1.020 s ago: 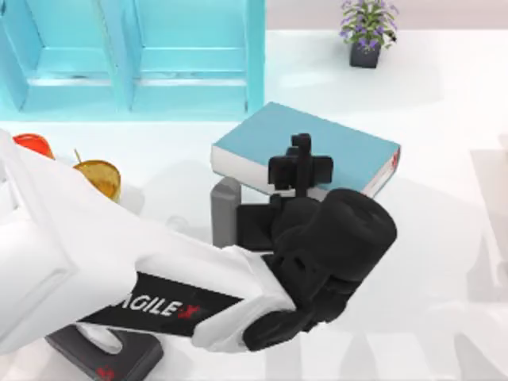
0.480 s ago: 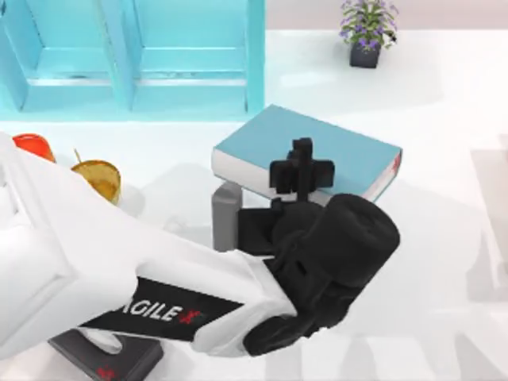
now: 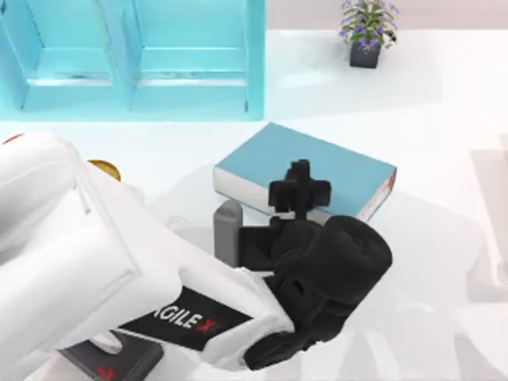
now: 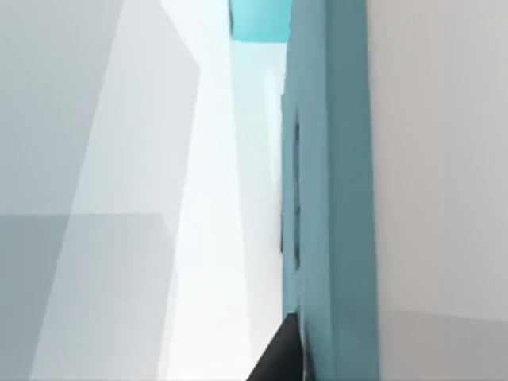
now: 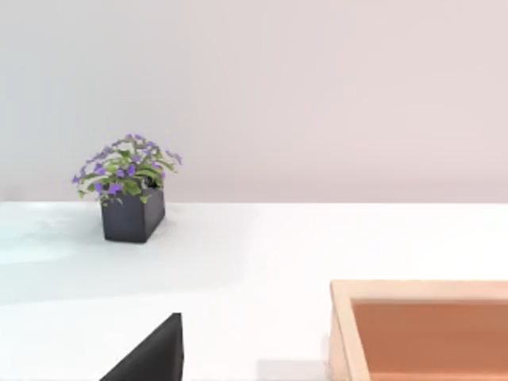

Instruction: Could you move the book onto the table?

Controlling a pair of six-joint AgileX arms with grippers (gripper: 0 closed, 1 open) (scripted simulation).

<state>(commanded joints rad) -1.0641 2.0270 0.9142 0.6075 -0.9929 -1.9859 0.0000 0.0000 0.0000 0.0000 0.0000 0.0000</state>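
book sits pinched at its near edge by left gripper, above the table.

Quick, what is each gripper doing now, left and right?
Left gripper: shut on the book, over the table.
Right gripper: holding nothing, over the table.

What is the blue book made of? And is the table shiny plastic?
The book looks like a hardcover: a stiff, matte teal cover, probably board, over white paper page edges. The left gripper is at its near edge. The table is plain glossy white; it mirrors faint reflections, so it could be plastic or lacquered wood. I can't tell which.
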